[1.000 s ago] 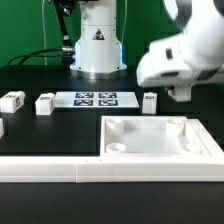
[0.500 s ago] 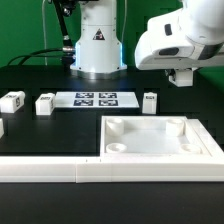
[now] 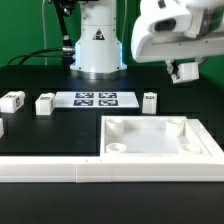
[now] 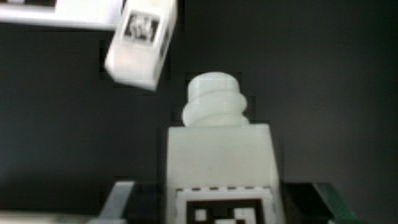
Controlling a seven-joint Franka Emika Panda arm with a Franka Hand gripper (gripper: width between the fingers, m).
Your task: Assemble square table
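The square table top (image 3: 160, 140), a white slab with a raised rim and corner sockets, lies at the front on the exterior view's right. My gripper (image 3: 185, 71) hangs high above its far right corner. In the wrist view the gripper (image 4: 222, 206) is shut on a white tagged leg (image 4: 221, 140), whose threaded peg points away from the fingers (image 4: 125, 200). Three more legs lie on the table (image 3: 12, 100) (image 3: 45, 103) (image 3: 149, 101). One of them shows in the wrist view (image 4: 143, 40).
The marker board (image 3: 95, 99) lies in front of the robot base (image 3: 97, 45). The long white L-shaped rail (image 3: 50, 168) runs along the front edge. Another small white part (image 3: 2, 127) sits at the exterior view's left edge.
The gripper has risen from just above the table top's far right corner to high above it, carrying the leg. Nothing on the table has moved.
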